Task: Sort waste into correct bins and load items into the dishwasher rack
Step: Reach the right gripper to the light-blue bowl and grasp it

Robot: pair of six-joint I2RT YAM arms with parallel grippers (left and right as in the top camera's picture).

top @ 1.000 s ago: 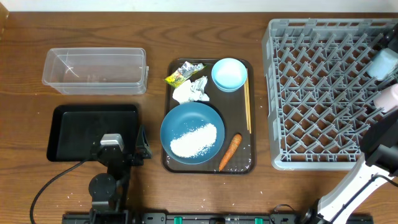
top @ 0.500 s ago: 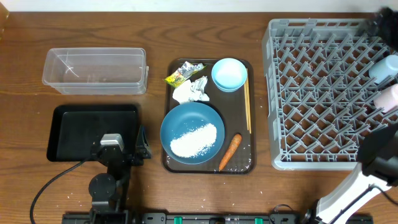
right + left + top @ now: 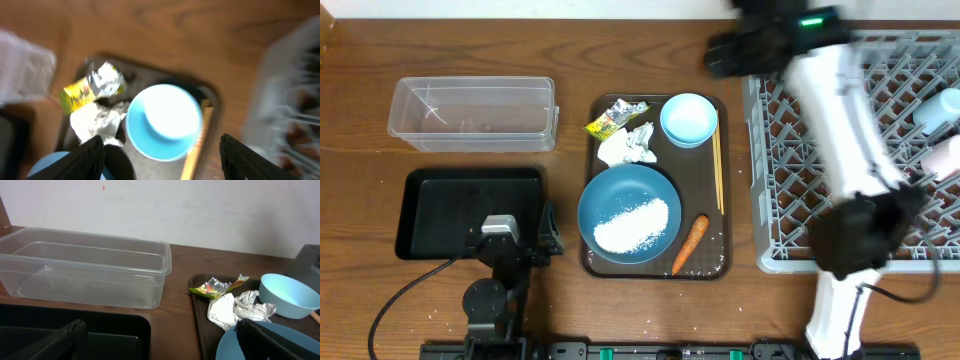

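Observation:
The blue plate (image 3: 629,214) holds white rice (image 3: 631,224) on the brown tray. The light-blue bowl (image 3: 689,119), tissue (image 3: 628,146), foil wrapper (image 3: 613,119), chopsticks (image 3: 717,170) and carrot (image 3: 689,243) lie around it. The white cup (image 3: 937,105) rests in the grey rack (image 3: 780,180). My right gripper (image 3: 723,53), blurred, hovers open and empty above the bowl (image 3: 164,121); the wrapper (image 3: 92,86) and tissue (image 3: 97,121) show beside it. My left gripper (image 3: 548,238) is open and empty over the black tray's front right corner.
The clear tub (image 3: 472,112) stands behind the black tray and fills the upper left of the left wrist view (image 3: 85,267). The brown serving tray (image 3: 600,262) sits mid-table. A pink item (image 3: 947,155) lies in the rack near the cup. My right arm (image 3: 840,130) crosses the rack's left part.
My right arm has swung from the right edge of the rack across to above the bowl at the tray's far corner. The left arm and the objects have not moved.

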